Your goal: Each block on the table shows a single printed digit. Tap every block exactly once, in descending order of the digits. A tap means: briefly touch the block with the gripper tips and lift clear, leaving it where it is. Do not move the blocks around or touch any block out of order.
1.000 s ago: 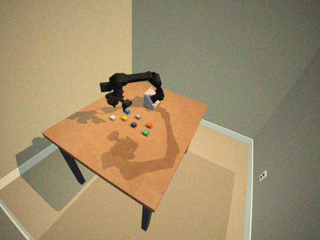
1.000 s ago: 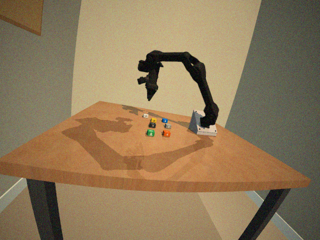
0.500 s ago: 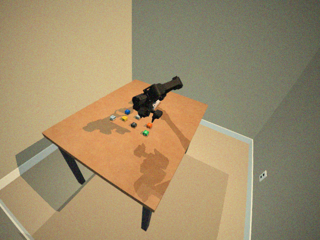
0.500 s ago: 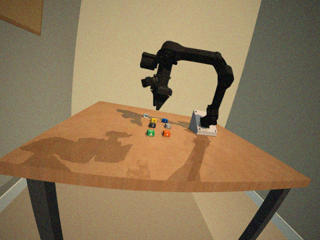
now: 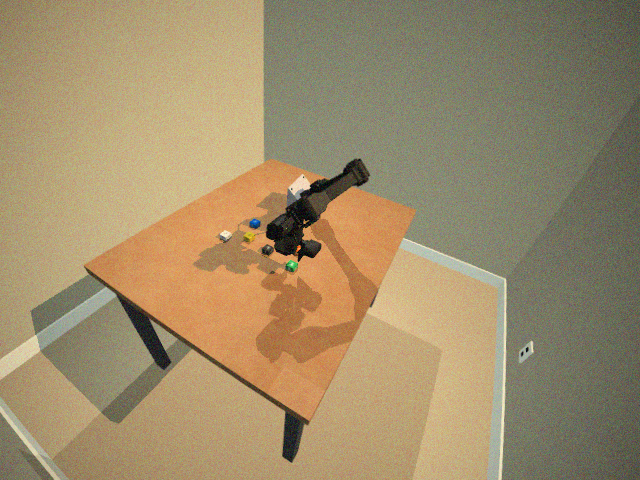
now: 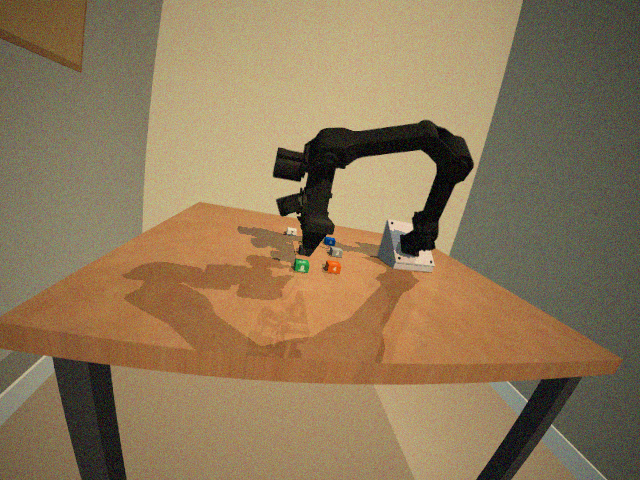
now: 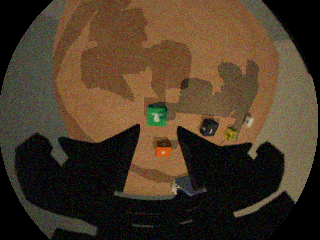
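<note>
My gripper (image 6: pixel 308 253) (image 7: pixel 159 128) is open, its fingers part way apart with nothing between them. It points down, above and close to the green block (image 5: pixel 291 266) (image 6: pixel 301 266) (image 7: pixel 156 115), whose digit is blurred. The orange block (image 6: pixel 333 267) (image 7: pixel 163 151) shows a 4. The grey block (image 6: pixel 336 252) seems to show a 3. The black block (image 5: pixel 267 249) (image 7: pixel 209 127), yellow block (image 5: pixel 249 237) (image 7: pixel 230 133), white block (image 5: pixel 225 236) (image 6: pixel 291 230) (image 7: pixel 248 120) and blue block (image 5: pixel 254 223) (image 6: pixel 329 241) have unclear digits. The arm hides the grey block in the top view.
The blocks stand on the wooden table (image 5: pixel 170 248) (image 6: pixel 454 320). The arm's pale base mount (image 5: pixel 297 188) (image 6: pixel 389 248) stands beyond the orange and grey blocks. The arm arches over from it, and its shadows lie across the table.
</note>
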Tool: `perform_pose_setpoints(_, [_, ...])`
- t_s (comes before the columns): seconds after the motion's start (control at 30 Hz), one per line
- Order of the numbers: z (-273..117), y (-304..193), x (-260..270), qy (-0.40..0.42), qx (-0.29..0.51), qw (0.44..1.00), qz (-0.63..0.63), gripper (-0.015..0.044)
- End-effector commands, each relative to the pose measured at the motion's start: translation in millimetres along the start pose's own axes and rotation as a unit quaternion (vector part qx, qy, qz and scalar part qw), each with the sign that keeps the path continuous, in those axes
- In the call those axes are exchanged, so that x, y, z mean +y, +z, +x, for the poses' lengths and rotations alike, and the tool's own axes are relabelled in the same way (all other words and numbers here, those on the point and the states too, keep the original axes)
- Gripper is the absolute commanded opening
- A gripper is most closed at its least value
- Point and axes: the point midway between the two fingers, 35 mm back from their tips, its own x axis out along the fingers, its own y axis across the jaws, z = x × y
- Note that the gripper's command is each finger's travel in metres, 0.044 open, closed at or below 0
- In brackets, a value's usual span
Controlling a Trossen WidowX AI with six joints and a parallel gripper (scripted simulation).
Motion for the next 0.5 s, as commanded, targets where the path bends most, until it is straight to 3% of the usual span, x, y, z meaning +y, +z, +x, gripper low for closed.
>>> perform_pose_setpoints(0.0, [0.3, 0.6, -1.8, 0.002, -0.007, 1.0, 0.005, 0.0032])
perform_pose_setpoints(0.47, [5.7, 0.9, -1.8, 0.002, -0.007, 1.0, 0.005, 0.002])
